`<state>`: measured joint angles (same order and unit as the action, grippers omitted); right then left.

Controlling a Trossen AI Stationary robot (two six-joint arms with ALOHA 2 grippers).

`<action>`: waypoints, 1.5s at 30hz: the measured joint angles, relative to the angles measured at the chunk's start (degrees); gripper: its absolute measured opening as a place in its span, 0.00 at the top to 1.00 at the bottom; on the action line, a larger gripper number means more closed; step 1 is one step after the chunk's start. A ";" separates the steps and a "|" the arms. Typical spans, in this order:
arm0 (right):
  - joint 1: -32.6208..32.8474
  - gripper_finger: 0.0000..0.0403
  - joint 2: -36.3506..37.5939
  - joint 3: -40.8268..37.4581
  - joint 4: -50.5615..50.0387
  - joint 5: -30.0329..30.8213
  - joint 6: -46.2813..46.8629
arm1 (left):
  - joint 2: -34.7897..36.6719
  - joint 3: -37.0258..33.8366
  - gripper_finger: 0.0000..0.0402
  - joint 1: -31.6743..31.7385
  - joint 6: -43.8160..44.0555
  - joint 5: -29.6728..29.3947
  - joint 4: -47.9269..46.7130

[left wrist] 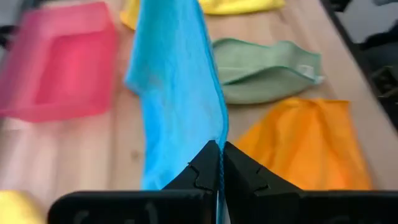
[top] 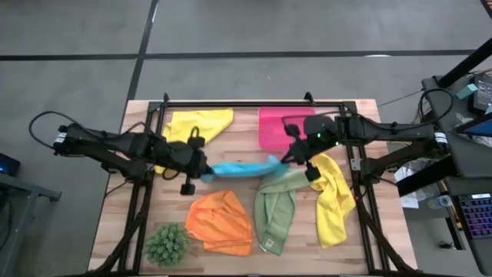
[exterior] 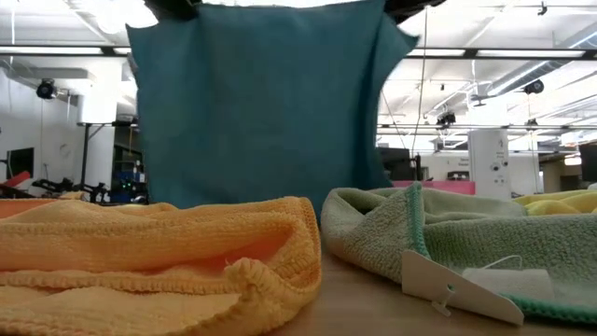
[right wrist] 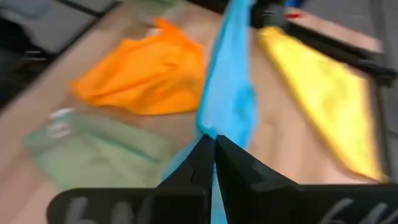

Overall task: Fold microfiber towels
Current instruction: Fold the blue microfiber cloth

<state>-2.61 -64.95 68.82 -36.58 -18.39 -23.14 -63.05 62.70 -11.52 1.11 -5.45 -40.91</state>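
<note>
Your left gripper (top: 201, 171) is pinched tight on one top corner of the turquoise towel (top: 240, 167); your right gripper (top: 286, 158) is pinched on the opposite corner. In the left wrist view the fingers (left wrist: 200, 174) are pressed together with the cloth's edge between them; the right wrist view shows the same at that end. The towel hangs stretched between the two grippers, clear of the table (top: 246, 246), over its middle. In the low view it hangs as a flat sheet with its lower edge hidden behind the cloths in front.

You will find the orange towel (top: 221, 221) crumpled on the near side of the table, with the sage green towel (top: 277, 209) just beside it. One yellow towel (top: 335, 201) lies rumpled under the right arm, touching the green one. The second yellow towel (top: 198, 125) lies at the far left, partly under the left arm. The pink tray (top: 275, 128) sits at the far edge. The spiky green plant ball (top: 166, 243) sits at the near left corner.
</note>
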 joint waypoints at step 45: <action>15.02 0.98 -9.43 -15.51 15.28 0.86 15.83 | -25.15 -0.92 1.00 -6.55 11.96 9.56 7.36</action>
<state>12.41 -74.38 53.31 -21.30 -17.53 -7.30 -88.20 61.78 -18.07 13.07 4.11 -33.55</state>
